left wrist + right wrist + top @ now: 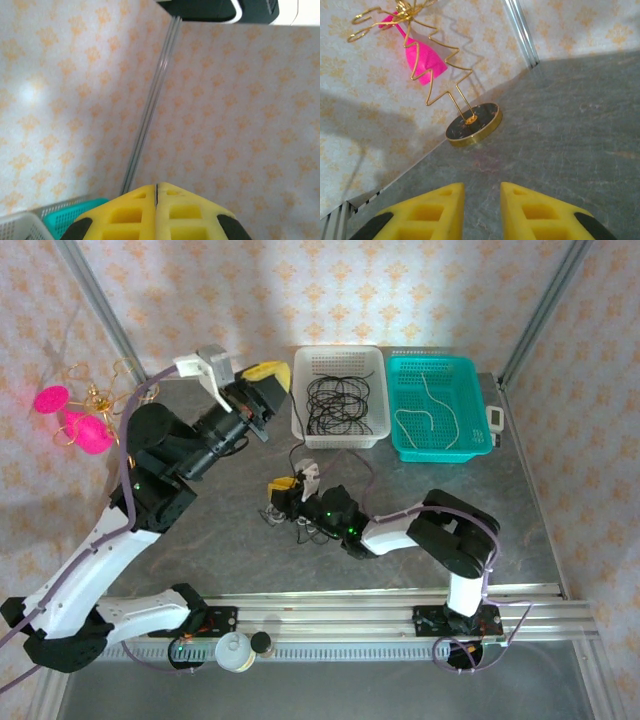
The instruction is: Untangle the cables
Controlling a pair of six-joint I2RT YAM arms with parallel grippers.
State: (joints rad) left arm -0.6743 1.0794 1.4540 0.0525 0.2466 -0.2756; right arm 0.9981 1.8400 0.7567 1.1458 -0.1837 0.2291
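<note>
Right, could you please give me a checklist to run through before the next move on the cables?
1. Left gripper shut, a black cable between its fingers: ok.
2. Right gripper jaws apart, nothing seen between them: ok.
3. Black cables lie inside the white basket: ok.
4. White cable lies inside the teal basket: ok.
5. Black cable loops on the table by the right gripper, free of knots: cannot tell.
6. Gold wire stand apart from the right gripper: ok.
</note>
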